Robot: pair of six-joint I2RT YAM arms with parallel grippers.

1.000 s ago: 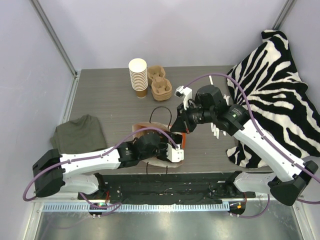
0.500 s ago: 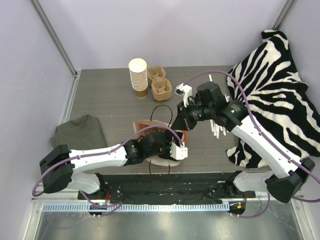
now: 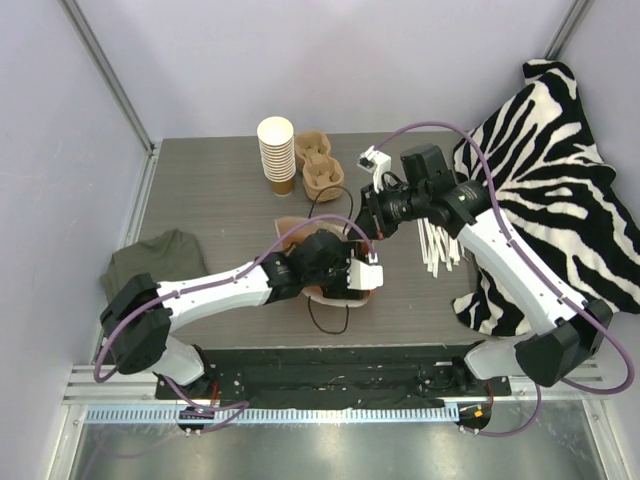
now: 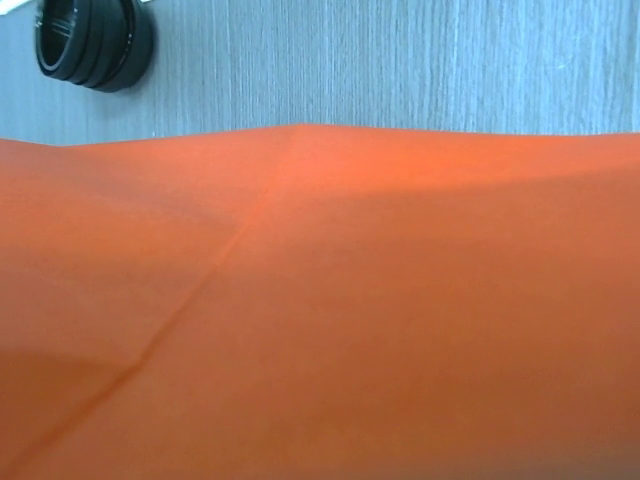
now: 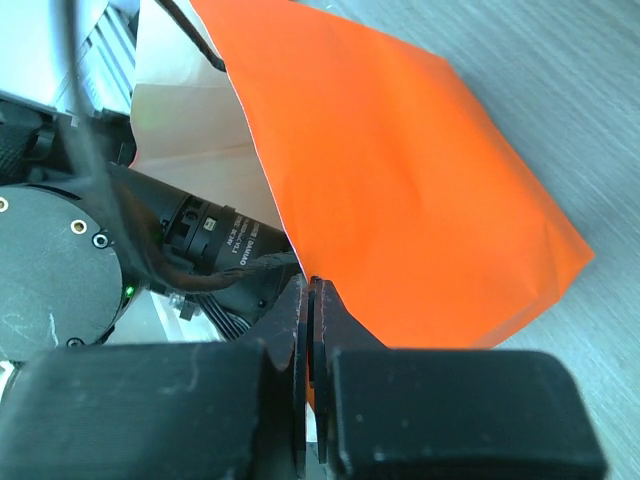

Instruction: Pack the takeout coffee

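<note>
The takeout coffee is hidden in every view. An orange paper bag [image 3: 295, 232] with a tan inside and black loop handles stands upright mid-table. My left gripper [image 3: 358, 277] reaches into the bag's mouth, and its fingers are hidden by the bag. The orange bag wall [image 4: 320, 300] fills the left wrist view. My right gripper [image 3: 371, 236] is shut on the rim of the bag [image 5: 420, 180], pinching the paper edge between its jaws [image 5: 312, 288] right beside the left wrist.
A stack of lidless paper cups [image 3: 277, 155] and pulp cup carriers [image 3: 321, 166] stand at the back. Black lids [image 4: 95, 45] lie beyond the bag. White sticks [image 3: 435, 245] lie near the zebra cloth [image 3: 545, 180]. A green cloth [image 3: 157, 265] sits at the left.
The left arm has pushed forward and away from the near edge, carrying the bag with it. The right gripper has drawn back toward the far side, still pinching the bag's rim.
</note>
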